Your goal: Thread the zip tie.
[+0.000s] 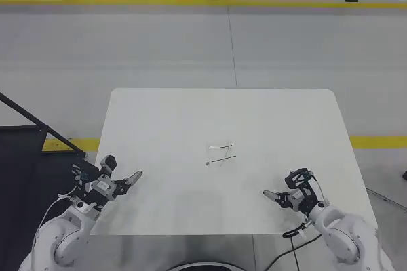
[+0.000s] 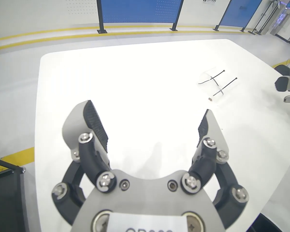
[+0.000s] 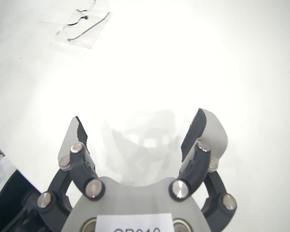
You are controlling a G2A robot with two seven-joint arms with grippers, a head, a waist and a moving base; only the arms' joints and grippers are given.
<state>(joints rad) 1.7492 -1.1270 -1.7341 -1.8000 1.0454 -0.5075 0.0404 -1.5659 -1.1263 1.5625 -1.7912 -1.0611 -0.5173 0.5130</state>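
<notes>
Two thin black zip ties lie near the middle of the white table. In the right wrist view they rest on a clear block, one long tie along its near side. The left wrist view shows them far off to one side. My left gripper hovers open and empty over the table's front left corner. Over the front right part, my right gripper is also open and holds nothing. Both are well short of the ties.
Bare white tabletop lies between the grippers and the ties. A black frame stands off the table's left side. Grey floor with yellow lines surrounds the table. The right gripper appears at the edge of the left wrist view.
</notes>
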